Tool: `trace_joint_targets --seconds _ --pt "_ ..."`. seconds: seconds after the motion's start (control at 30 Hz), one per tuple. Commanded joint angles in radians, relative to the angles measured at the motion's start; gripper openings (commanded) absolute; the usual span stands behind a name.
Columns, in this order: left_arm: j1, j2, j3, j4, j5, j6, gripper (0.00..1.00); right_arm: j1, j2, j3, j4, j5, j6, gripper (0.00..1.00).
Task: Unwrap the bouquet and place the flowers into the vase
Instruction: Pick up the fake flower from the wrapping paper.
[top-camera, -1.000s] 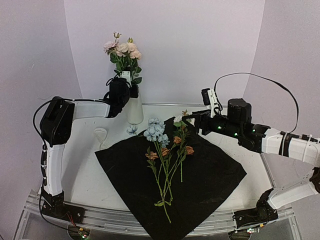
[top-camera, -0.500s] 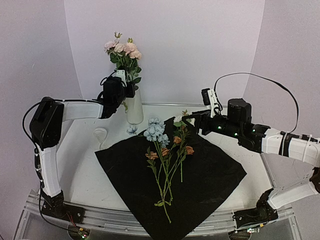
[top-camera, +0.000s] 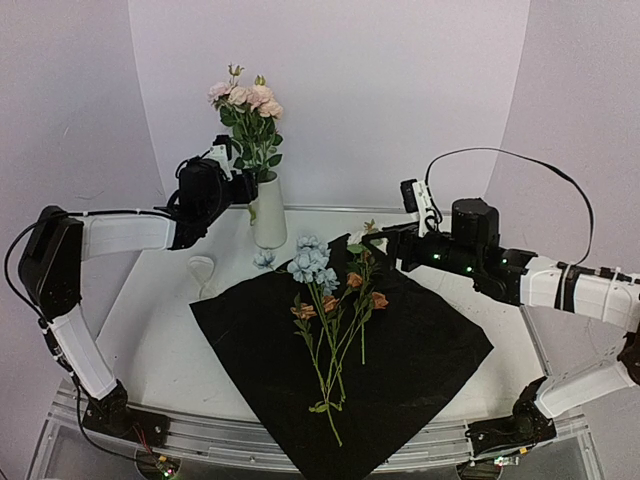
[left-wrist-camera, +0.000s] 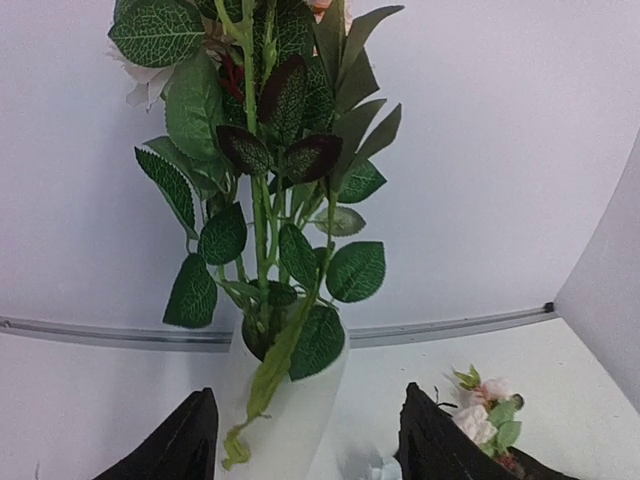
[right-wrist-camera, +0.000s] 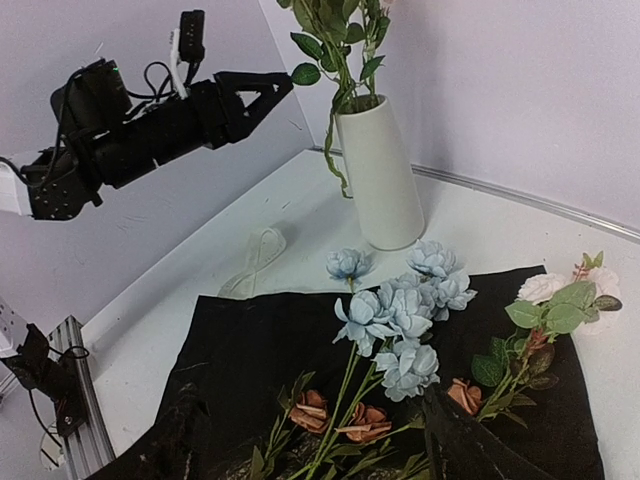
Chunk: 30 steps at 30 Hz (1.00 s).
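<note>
The bouquet lies undone. Its black wrapping sheet (top-camera: 420, 350) is spread flat with loose flowers (top-camera: 330, 300) on it: pale blue blooms (right-wrist-camera: 400, 310), rust ones (right-wrist-camera: 340, 415) and a white-pink one (right-wrist-camera: 560, 295). The white vase (top-camera: 269, 212) stands behind the sheet and holds pink flowers (top-camera: 245, 98) with leafy stems (left-wrist-camera: 265, 200). My left gripper (top-camera: 243, 180) is open just left of the vase's neck, apart from it, and its dark fingers (left-wrist-camera: 180, 445) frame the vase (left-wrist-camera: 300, 420). My right gripper (top-camera: 375, 240) hovers open over the flower heads, holding nothing (right-wrist-camera: 320, 450).
A cream ribbon (top-camera: 202, 268) lies on the white table left of the sheet, also visible in the right wrist view as a ribbon (right-wrist-camera: 255, 260). The left arm (right-wrist-camera: 150, 125) reaches in at vase-top height. A flat white wall closes the rear.
My left gripper has opened and drawn back to the left, away from the stems, which stay standing in the vase. The right arm has barely moved.
</note>
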<state>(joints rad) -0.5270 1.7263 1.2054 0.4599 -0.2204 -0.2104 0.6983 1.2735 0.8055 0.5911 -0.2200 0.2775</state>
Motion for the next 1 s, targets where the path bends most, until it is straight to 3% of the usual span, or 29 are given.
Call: trace_joint_targets --seconds 0.0,0.33,0.73,0.97 --pt "0.004 -0.125 -0.075 -0.071 0.145 -0.135 0.66 0.003 0.049 0.044 -0.011 0.002 0.055 0.73" --pt "-0.007 -0.249 -0.245 -0.381 0.322 -0.363 0.67 0.003 0.156 0.012 -0.036 -0.085 0.243 0.66" --pt "-0.244 -0.203 -0.370 -0.404 0.383 -0.602 0.67 0.094 0.275 -0.097 -0.040 -0.054 0.431 0.62" --pt "-0.362 -0.144 -0.396 -0.402 0.375 -0.692 0.59 0.168 0.336 -0.069 -0.042 -0.016 0.431 0.51"
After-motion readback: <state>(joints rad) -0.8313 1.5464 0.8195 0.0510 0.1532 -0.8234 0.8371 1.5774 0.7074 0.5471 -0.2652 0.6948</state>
